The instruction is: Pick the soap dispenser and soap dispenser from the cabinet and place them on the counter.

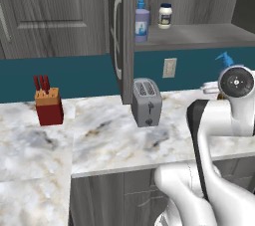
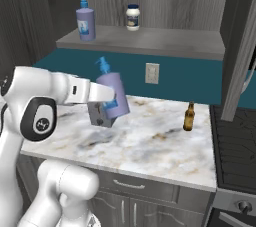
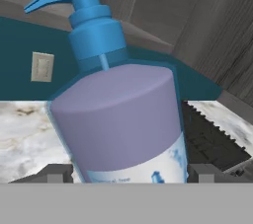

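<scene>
One lavender soap dispenser (image 2: 113,92) with a blue pump hangs tilted above the counter (image 2: 150,141), in front of the toaster (image 2: 97,116). My gripper (image 2: 109,103) is shut on its body. In the hand view this soap dispenser (image 3: 118,119) sits between the two finger tips of my gripper (image 3: 131,173). From the left base view only its blue pump (image 1: 225,59) peeks over my arm. The second soap dispenser (image 1: 141,21) (image 2: 86,21) stands upright at the left end of the shelf in the open cabinet (image 1: 199,36) (image 2: 165,41).
A small white jar (image 1: 165,16) (image 2: 132,17) stands on the shelf beside the second bottle. On the counter (image 1: 114,140) are the toaster (image 1: 146,101), a red knife block (image 1: 48,105) and a brown bottle (image 2: 189,117). The open cabinet door (image 1: 119,31) juts out; a stove (image 2: 235,146) lies right.
</scene>
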